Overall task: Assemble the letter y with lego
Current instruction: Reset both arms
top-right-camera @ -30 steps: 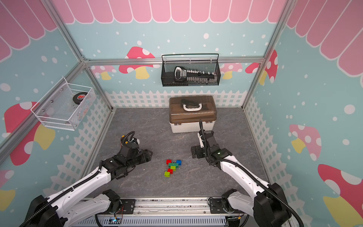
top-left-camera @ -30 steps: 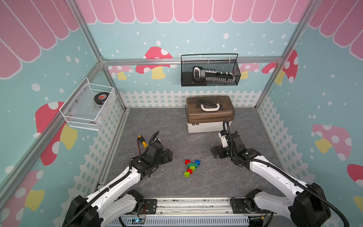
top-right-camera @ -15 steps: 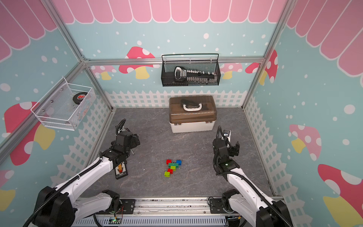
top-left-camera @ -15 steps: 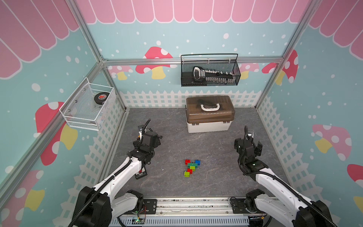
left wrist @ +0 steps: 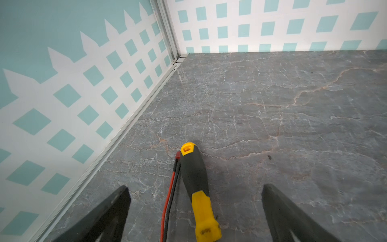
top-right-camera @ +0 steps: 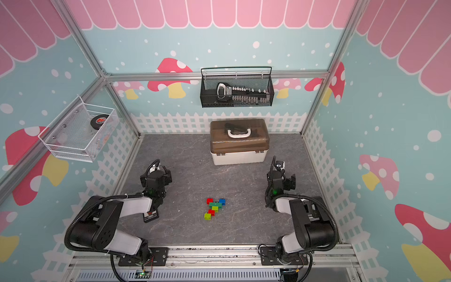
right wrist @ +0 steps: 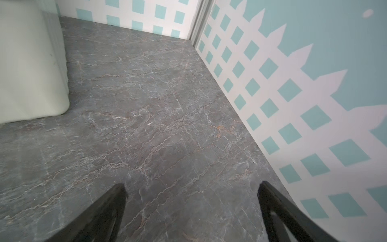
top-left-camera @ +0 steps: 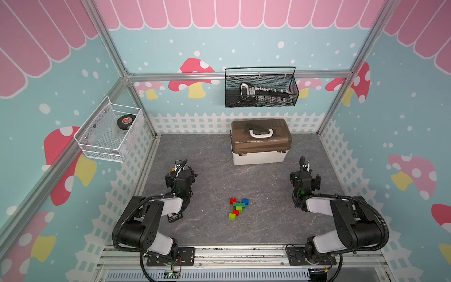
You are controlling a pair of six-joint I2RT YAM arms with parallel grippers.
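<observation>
Grey stone-look table. The left arm and right arm sit folded at the front corners, wrists pointing at the back wall. Brown-lidded toolbox at back centre, lid down. One black basket hangs on the back wall with a tool in it. A white basket on the left wall holds a puck. The left gripper: fingers spread wide, gripping nothing. The right gripper: same, spread wide over bare table beside the toolbox, nothing held. The Y lies flat at front centre between the arms, well apart from both grippers, visible in both top views. Tips red and blue, dark green bar, stem lime-red-lime, bricks touching in one cluster. A screwdriver, black-and-yellow handle, lies on the table below the left fingers, touching neither.
</observation>
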